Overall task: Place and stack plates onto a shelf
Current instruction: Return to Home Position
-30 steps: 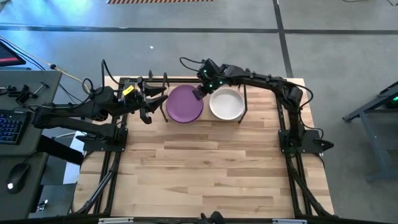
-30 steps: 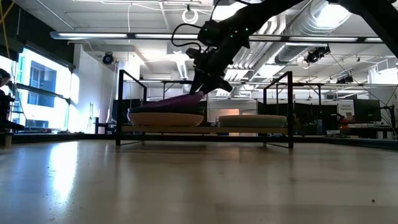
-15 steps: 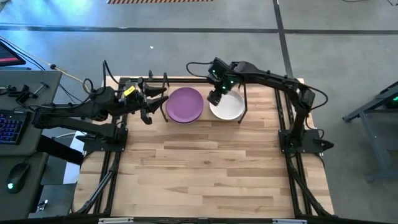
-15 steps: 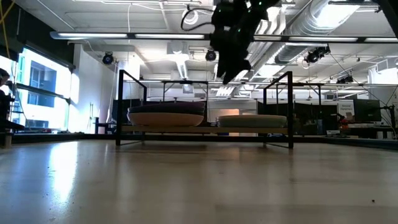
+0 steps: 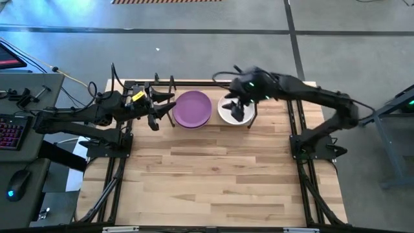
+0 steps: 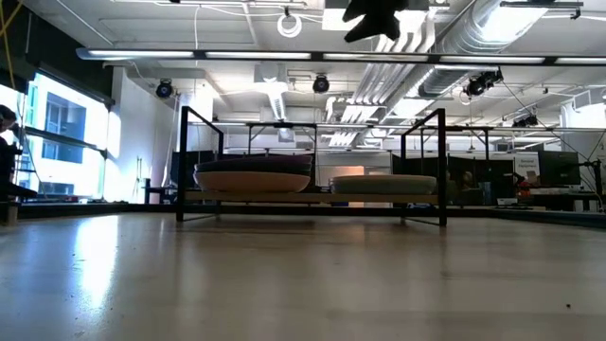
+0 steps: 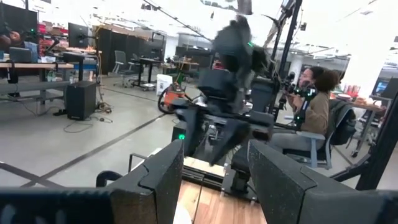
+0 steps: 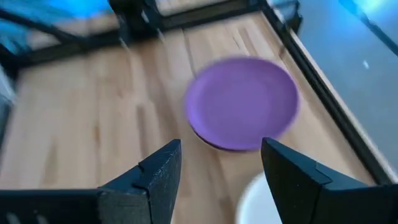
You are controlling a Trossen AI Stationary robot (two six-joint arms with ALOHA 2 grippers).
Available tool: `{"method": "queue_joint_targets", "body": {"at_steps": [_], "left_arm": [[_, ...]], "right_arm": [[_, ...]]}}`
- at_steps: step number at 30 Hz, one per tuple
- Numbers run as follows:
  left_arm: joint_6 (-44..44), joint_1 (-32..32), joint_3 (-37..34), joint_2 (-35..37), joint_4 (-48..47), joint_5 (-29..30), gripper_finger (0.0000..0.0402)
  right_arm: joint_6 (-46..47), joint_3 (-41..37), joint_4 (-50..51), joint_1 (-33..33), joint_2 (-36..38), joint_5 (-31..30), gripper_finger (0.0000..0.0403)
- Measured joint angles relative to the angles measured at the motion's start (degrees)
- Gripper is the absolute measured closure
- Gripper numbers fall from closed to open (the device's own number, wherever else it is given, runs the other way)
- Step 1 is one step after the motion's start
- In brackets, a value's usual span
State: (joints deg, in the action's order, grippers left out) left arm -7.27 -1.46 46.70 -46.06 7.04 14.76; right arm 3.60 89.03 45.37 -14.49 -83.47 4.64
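The shelf [image 6: 317, 197] stands at the table's far edge with two stacks of plates on its board. The purple plate [image 5: 192, 109] lies level on top of the left stack [image 6: 254, 176]. The white plate [image 5: 226, 112] tops the right stack [image 6: 383, 183]. My right gripper [image 5: 237, 111] hangs open high above the white plate, showing at the top of the low view [image 6: 374, 14]; its wrist view looks down on the purple plate [image 8: 242, 102]. My left gripper [image 5: 162, 109] waits open just left of the purple plate, holding nothing.
The shelf's black rod posts [image 6: 441, 161] rise at its corners. Bare wooden tabletop [image 5: 213, 175] stretches from the shelf to the near edge. A desk with a keyboard [image 5: 13, 129] stands left of the table. A seated person [image 7: 317, 106] shows in the room beyond.
My right gripper has let go of the purple plate, risen well above the shelf and gone toward the table's right edge, over the white plate. The purple plate, tilted with one rim raised a second ago, now lies level on the left stack.
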Motion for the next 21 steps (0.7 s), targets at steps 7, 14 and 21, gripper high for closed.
{"method": "queue_joint_targets", "body": {"at_steps": [7, 14, 21], "left_arm": [[-0.1, 0.0, 0.0, 0.0, -0.2, -2.1, 0.0232], [-1.5, 0.0, 0.0, 0.0, -0.1, -5.2, 0.0232], [-2.6, 0.0, 0.0, 0.0, -0.3, -4.2, 0.0232]], "right_arm": [[12.3, -28.7, -27.4, 5.4, 18.6, -0.1, 0.0201], [13.9, -43.1, -50.5, 10.4, 28.9, -4.2, 0.0202], [10.5, -45.3, -53.5, 10.8, 31.2, -5.3, 0.0202]]}}
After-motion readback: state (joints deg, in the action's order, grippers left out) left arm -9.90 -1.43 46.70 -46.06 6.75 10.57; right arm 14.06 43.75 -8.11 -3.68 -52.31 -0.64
